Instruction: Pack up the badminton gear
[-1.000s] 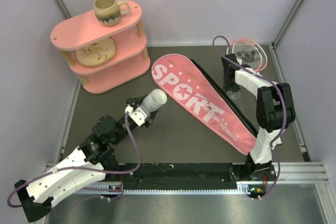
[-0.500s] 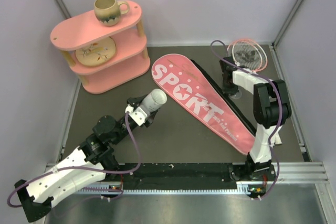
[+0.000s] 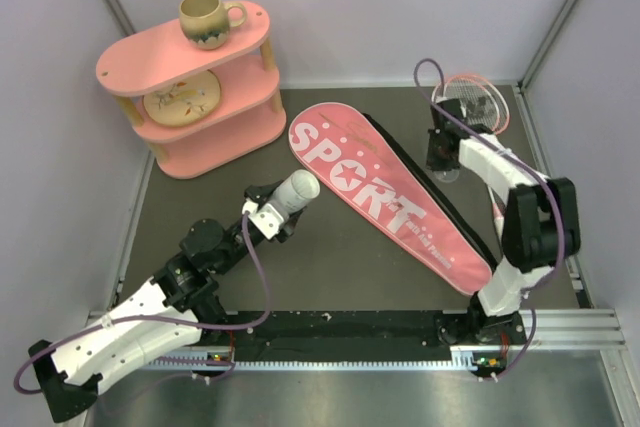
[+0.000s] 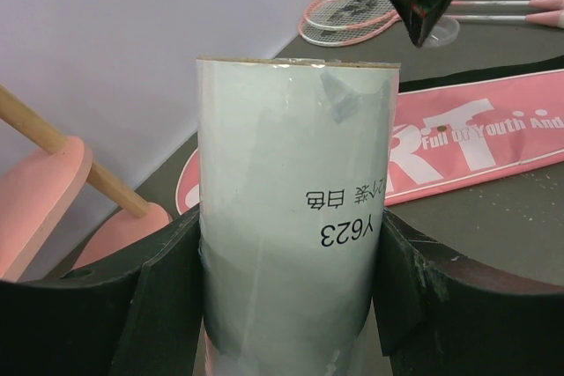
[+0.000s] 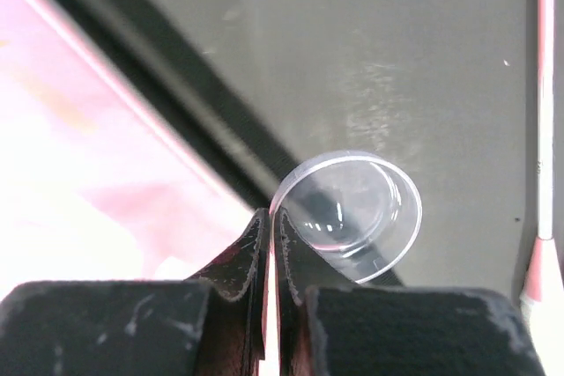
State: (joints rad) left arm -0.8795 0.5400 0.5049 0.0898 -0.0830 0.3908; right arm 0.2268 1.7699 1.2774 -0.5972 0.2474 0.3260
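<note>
1. Nearest the bases, the left gripper (image 3: 273,211) is clamping the long white cardboard tube (image 4: 286,209) between wide-set jaws and holding it tilted above the dark table (image 3: 330,272). Its label is showing upside down: "Y623" and the characters "白色".
2. The big pink racket-shaped bag (image 3: 385,197) is lying flat mid-table, lettered "SPORT" – with smaller print reading "Full Of Youth And".
3. Beyond it, the right gripper (image 5: 271,217) is pinching fully together, apparently on the thin rim of a clear round plastic cap (image 5: 352,209) just beside the bag's black edge.
4. Judging by this, capping the tube is in hand – next, lifting the cap without it slipping and lining it up with the tube's end.
5. Farthest, two slim pink-framed rackets (image 3: 475,102) are lying unpacked.
</note>
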